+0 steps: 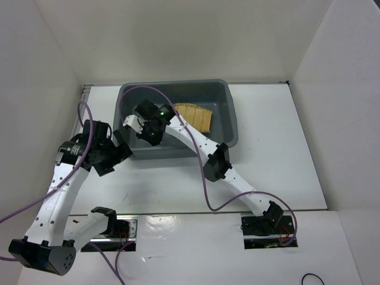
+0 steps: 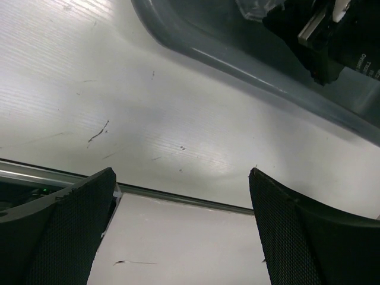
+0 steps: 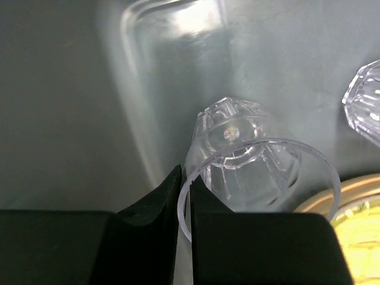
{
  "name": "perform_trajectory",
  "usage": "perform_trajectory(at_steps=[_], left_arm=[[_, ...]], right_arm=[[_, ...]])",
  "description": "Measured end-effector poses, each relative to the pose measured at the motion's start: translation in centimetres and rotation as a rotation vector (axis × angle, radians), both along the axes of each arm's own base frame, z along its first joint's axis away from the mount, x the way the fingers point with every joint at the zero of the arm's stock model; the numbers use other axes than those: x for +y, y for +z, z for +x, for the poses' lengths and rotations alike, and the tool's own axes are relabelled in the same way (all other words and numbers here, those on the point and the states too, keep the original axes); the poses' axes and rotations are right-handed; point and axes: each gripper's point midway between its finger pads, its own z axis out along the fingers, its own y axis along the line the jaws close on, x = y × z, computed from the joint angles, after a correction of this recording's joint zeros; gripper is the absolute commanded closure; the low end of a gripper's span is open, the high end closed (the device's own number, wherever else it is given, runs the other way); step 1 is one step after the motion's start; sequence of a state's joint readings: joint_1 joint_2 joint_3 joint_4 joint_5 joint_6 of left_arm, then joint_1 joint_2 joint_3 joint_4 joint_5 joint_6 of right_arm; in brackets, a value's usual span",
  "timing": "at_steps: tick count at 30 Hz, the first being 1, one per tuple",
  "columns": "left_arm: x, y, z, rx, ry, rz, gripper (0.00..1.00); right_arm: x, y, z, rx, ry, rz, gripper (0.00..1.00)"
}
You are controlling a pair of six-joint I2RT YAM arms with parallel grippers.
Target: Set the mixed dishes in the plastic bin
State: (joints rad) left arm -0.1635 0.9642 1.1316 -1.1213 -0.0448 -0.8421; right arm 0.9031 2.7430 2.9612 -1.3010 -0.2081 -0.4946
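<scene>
- Bamboo tray [image 1: 196,116]: top view, 9 o'clock end under R arm [image 1: 190,139]; bin [image 1: 230,122] floor beneath arm unseen.
- Clear cup [image 3: 249,160]: R wrist view, rim's 6 o'clock part behind R gripper fingers [image 3: 148,225].
- Second cup [image 3: 363,110]: cut by 3 o'clock edge.
- Tan plate [image 3: 350,202]: blurred, cut at 4 o'clock corner.
- L wrist view: bin cut at 12 o'clock.

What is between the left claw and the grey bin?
Just bare white table, between the left claw and the bin, in the left wrist view.
</scene>
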Motion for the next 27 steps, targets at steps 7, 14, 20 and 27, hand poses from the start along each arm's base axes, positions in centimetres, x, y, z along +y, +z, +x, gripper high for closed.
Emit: perform_trajectory(at_steps=[7, 14, 20, 27], left_arm=[[0.1, -1.2, -0.2, 0.035, 0.001, 0.011, 0.01], [1.0, -1.5, 0.7, 0.047, 0.022, 0.063, 0.01], [2.2, 3.7, 2.7, -0.195, 0.046, 0.106, 0.01], [2.8, 12.5, 3.0, -0.666, 0.004, 0.133, 0.01]], right_arm=[[0.7, 0.2, 1.2, -0.073, -0.040, 0.014, 0.31], [-0.4, 6.5, 2.7, -0.164, -0.091, 0.088, 0.03], [-7.6, 25.0, 3.4, -0.421, -0.268, 0.291, 0.03], [-29.3, 37.9, 5.5, -0.658, -0.744, 0.355, 0.03]])
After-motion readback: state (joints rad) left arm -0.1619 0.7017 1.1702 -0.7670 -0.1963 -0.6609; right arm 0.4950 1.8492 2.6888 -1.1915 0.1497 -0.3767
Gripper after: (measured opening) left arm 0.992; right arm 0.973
